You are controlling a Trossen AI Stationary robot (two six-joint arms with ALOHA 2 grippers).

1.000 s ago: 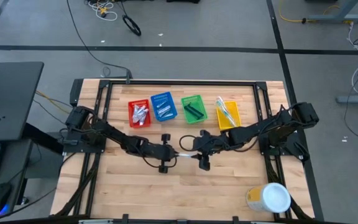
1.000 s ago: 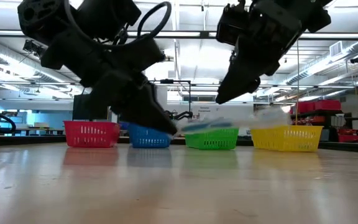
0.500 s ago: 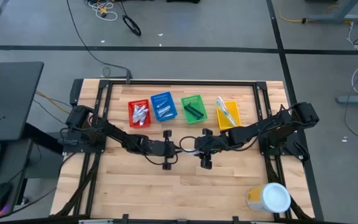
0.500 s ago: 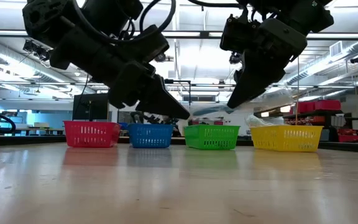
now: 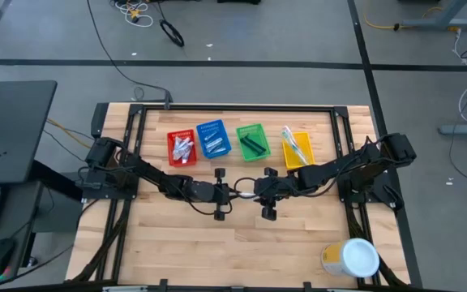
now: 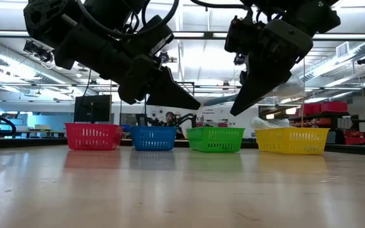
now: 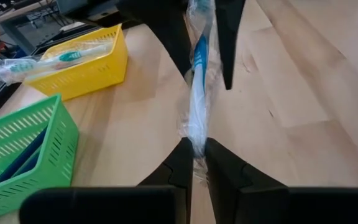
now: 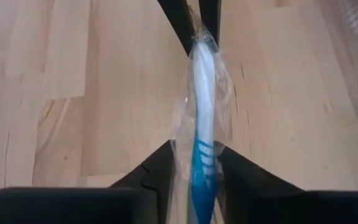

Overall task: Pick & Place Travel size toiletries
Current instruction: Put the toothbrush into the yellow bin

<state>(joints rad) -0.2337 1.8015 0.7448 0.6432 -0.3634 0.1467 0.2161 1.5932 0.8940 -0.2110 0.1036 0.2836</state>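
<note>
Above the middle of the wooden table (image 5: pixel 298 235), the left end effector (image 7: pixel 196 152) pinches one end, and the right end effector's still-open fingers are closing around the other end, of a blue-and-white toothbrush in clear plastic wrap (image 7: pixel 197 93), held off the surface. From it, the green slotted plastic bin (image 5: pixel 252 141) lies at 12 o'clock.

Bins: red (image 5: pixel 182 150), blue (image 5: pixel 213 139), green (image 5: pixel 252 141), yellow (image 5: pixel 297 152), rowed along the table's (image 5: pixel 298 235) far edge.
Tub: yellow, white-lidded (image 5: pixel 351 259), near right corner.
</note>
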